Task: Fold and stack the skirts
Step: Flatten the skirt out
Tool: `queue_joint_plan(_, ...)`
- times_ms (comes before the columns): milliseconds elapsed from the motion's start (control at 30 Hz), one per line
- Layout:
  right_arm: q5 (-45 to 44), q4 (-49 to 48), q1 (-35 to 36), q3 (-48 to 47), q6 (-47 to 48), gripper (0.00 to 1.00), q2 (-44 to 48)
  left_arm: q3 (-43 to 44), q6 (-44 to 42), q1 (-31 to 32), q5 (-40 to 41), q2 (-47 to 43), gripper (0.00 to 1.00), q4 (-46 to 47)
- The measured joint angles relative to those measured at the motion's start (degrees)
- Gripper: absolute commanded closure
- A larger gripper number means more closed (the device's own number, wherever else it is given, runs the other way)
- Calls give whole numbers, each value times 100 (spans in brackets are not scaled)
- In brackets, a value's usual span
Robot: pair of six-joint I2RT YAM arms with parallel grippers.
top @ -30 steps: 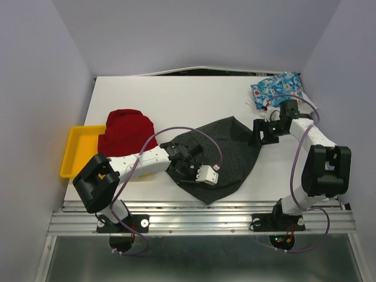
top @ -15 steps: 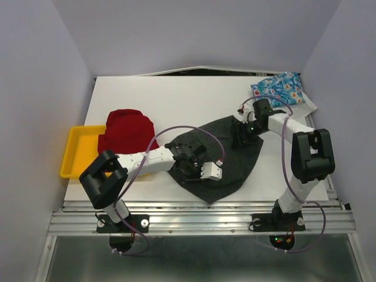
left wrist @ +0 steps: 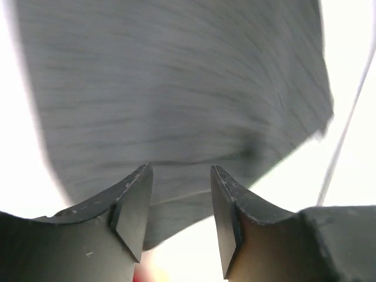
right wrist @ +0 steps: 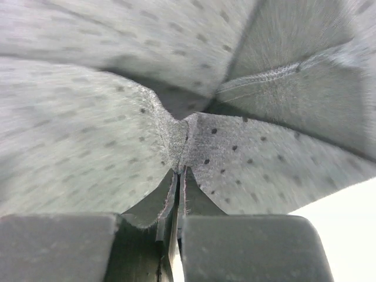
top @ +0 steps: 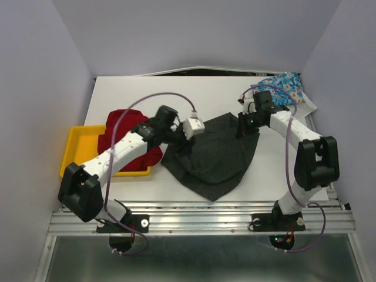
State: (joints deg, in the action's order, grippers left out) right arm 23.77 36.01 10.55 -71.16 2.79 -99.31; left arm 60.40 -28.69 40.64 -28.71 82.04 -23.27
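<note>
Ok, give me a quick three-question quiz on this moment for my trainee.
1. True or false: the right gripper is shut on a pinch of the grey skirt.
2. Where does the red skirt lie? A) partly over the yellow tray B) hanging from the right gripper C) folded at the far right.
3. Fill in: the left gripper hovers over the grey skirt with jaws ___ and nothing between them.
Key: 1 true; 2 A; 3 open.
</note>
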Motion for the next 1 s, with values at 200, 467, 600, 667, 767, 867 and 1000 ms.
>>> queue_joint_plan(200,173,-20,0,258,417,99,1792,1349,850,-1316,-52,-245,31,636)
queue_joint_plan(467,-372,476,4,503,826,99,1740,2822,1121,-1150,328,1908,29,874)
queue_joint_plan(600,-881,520,-11,481,807,99,1928,2614,1174,-1172,546,2736,30,737)
queue_joint_plan(667,-1158,520,-48,308,680,99,1987,2175,1207,-1233,498,2752,30,809)
queue_joint_plan(767,-1460,321,-105,48,470,99,1980,1209,1300,-1368,315,2256,31,1012)
queue_joint_plan(867,-1600,-26,-125,-385,201,99,1690,350,1340,-1572,195,1320,32,986)
queue_joint_plan(1000,-1515,-503,-127,-1182,-315,99,730,-13,1279,-1694,160,278,32,1115)
